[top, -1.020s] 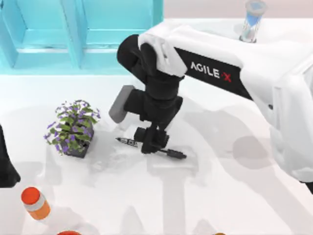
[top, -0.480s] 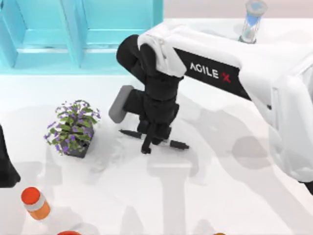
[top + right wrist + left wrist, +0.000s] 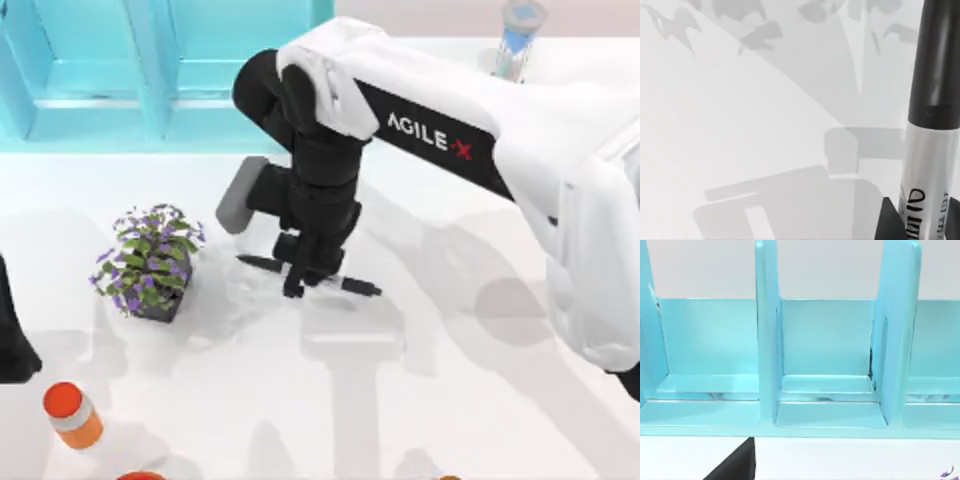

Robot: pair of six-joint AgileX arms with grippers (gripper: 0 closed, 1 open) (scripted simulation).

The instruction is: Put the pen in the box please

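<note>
The pen (image 3: pixel 310 277) is between the fingers of our right pincer (image 3: pixel 297 278), near the middle of the surface (image 3: pixel 450 400), a little toward the right of the potted plant (image 3: pixel 150 260). The pincer is clenched on the white middle part of the pen; in the right wrist view the two dark fingertips (image 3: pixel 888 220) stand on both sides of the printed barrel (image 3: pixel 927 170). The shadow under the pen seems apart from it, so we judge that the pen is lifted from the surface, but we cannot be sure how much.

The long axis of the pen goes nearly from left to right in the top view, with a small tilt. One thin dark end points toward the plant, and the other dark end sticks out on the right side of the pincer. We cannot tell surely which end is the tip.

The box (image 3: pixel 170 70) stands at the far left part of the surface, well apart from the pen. Its compartments with the divider (image 3: pixel 767 340) show in the left wrist view. The right arm has the pen, so we judge this arm must carry it up and to the left, toward the box. Because the pen is long, it should perhaps turn to fit inside one compartment.

Our left arm (image 3: pixel 15 330) is parked at the left edge of the surface.
</note>
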